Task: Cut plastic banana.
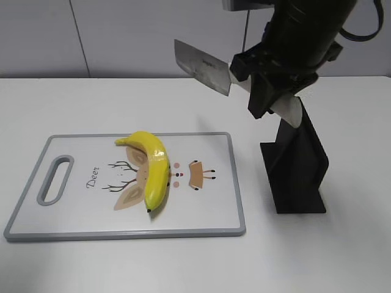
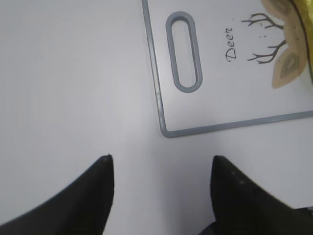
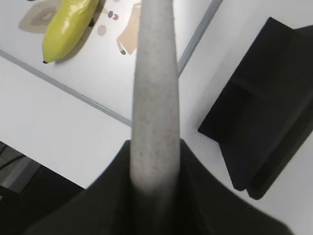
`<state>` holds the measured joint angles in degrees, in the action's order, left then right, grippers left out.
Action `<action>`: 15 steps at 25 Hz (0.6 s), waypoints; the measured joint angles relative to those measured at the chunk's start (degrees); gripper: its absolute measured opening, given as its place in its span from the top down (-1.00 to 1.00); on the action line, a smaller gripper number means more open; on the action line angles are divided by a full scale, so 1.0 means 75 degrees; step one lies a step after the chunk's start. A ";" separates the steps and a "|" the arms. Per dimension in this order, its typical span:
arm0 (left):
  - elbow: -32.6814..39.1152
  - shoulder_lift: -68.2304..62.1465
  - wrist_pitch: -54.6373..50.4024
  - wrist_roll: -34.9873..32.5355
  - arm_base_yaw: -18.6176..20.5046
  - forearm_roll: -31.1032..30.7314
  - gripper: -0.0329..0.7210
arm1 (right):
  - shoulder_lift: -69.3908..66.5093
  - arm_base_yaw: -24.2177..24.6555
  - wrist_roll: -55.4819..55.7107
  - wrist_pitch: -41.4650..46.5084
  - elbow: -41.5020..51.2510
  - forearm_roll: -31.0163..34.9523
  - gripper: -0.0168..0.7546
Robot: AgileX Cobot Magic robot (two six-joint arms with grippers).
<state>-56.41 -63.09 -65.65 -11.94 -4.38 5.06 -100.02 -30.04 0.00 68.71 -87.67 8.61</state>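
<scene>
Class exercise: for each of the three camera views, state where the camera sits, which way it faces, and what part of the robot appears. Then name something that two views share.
Exterior view: in front, slanting down at the white grey-rimmed cutting board; right gripper holds the cleaver.
Left wrist view: on the left arm, facing down at the board's handle corner; open left gripper shows.
Right wrist view: on the right arm, looking along the cleaver's handle; black knife stand beside.
Shared: the yellow plastic banana in exterior and right wrist views.
</scene>
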 joint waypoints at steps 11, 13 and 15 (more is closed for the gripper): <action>0.3048 0.4226 0.1211 0.0058 0.0000 -0.0007 -0.64 | 0.1539 0.0000 0.2301 -0.0677 0.1760 -0.1646 0.54; 0.3359 0.4864 0.1175 0.0117 0.0000 -0.0016 -0.64 | 0.1782 0.0000 0.2635 -0.0677 0.2038 -0.1888 0.54; 0.3425 0.5463 0.1148 0.0137 0.0000 -0.0023 -0.64 | 0.1969 0.0000 0.2927 -0.0679 0.2294 -0.2020 0.54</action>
<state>-30.72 -22.12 -57.03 -10.91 -4.38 4.89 -85.25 -30.04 21.95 63.62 -70.47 -6.54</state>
